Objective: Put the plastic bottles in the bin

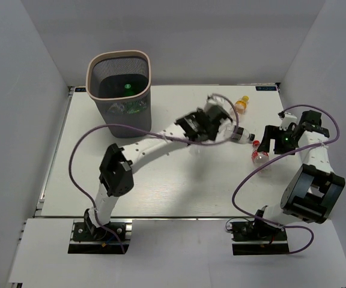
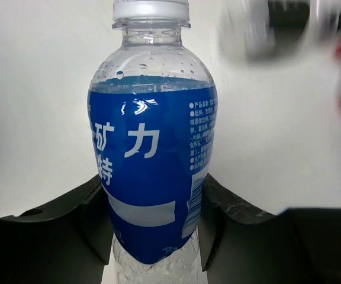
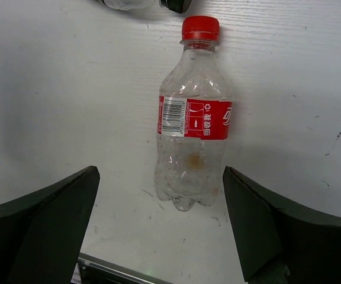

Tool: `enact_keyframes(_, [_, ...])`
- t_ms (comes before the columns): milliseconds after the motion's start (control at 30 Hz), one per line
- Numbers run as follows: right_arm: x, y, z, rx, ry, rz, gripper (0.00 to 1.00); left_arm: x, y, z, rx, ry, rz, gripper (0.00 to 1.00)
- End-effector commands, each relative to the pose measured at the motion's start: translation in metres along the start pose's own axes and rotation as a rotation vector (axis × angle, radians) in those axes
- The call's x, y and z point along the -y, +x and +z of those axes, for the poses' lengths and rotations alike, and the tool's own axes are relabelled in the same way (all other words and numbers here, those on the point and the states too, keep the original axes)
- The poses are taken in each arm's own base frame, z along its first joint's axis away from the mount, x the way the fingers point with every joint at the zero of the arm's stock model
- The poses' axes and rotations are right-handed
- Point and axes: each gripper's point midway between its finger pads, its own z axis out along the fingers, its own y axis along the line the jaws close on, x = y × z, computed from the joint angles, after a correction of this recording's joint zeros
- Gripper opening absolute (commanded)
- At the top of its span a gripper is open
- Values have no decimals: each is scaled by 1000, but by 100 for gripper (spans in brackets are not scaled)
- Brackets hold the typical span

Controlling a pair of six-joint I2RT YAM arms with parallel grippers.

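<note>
White table with a bin and three loose bottles

We see a white table point(image 1: 161, 186), its surface finely grained and lightly scuffed. At its far left corner a bin point(image 1: 119, 90) of dark mesh with a pale rim stands upright. On the right half, well apart from the bin, we count three bottles resting on the tabletop. A small orange bottle point(image 1: 241, 105) with a yellow cap sits near the far edge. A clear bottle point(image 1: 239, 135) with a dark cap lies on its side closer to the middle. Just beside that dark cap, a red-label bottle point(image 1: 260, 158) lies flat, its red cap pointing toward it.
</note>
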Motion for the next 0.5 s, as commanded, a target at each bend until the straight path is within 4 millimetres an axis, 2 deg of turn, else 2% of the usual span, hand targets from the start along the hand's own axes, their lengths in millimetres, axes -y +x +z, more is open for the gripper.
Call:
enact_keyframes(0, [-9,1,1,1,-41,-46,90,-96,-120,-62,266,-127,-97,31])
enact_keyframes(33, [-9,3,2,-1,-45,-51,90,-106,-145,-75,327,-118,-124,31])
enact_keyframes(67, [-13,6,3,-5,-62,-57,90,-127,-166,-79,378,-143,-138,31])
enact_keyframes(100, [-14,7,5,-13,-72,-95,90,-139,-181,-87,415,-153,-154,31])
enact_keyframes(133, [-16,12,8,-26,-83,-99,90,-149,-208,-106,484,-145,-187,31])
enact_keyframes(167, [-21,15,10,-35,-99,-108,90,-161,-222,-115,519,-160,-188,31])
enact_keyframes(200, [-24,17,11,-37,-112,-125,90,-186,-244,-135,588,-192,-233,32])
enact_keyframes(267, [-27,22,15,-49,-121,-138,90,-207,-261,-151,657,-215,-261,32])
enact_keyframes(300, [-28,24,16,-55,-122,-135,90,-225,-267,-158,687,-237,-288,32])
enact_keyframes(333, [-30,27,19,-60,-127,-140,90,-234,-270,-166,711,-245,-305,33])
enact_keyframes(367, [-30,27,20,-58,-129,-145,90,-245,-278,-188,772,-245,-338,33])
enact_keyframes(400, [-30,29,22,-61,-127,-144,90,-258,-273,-184,762,-273,-342,33])
enact_keyframes(467, [-33,30,25,-68,-131,-151,90,-279,-265,-192,757,-347,-367,35])
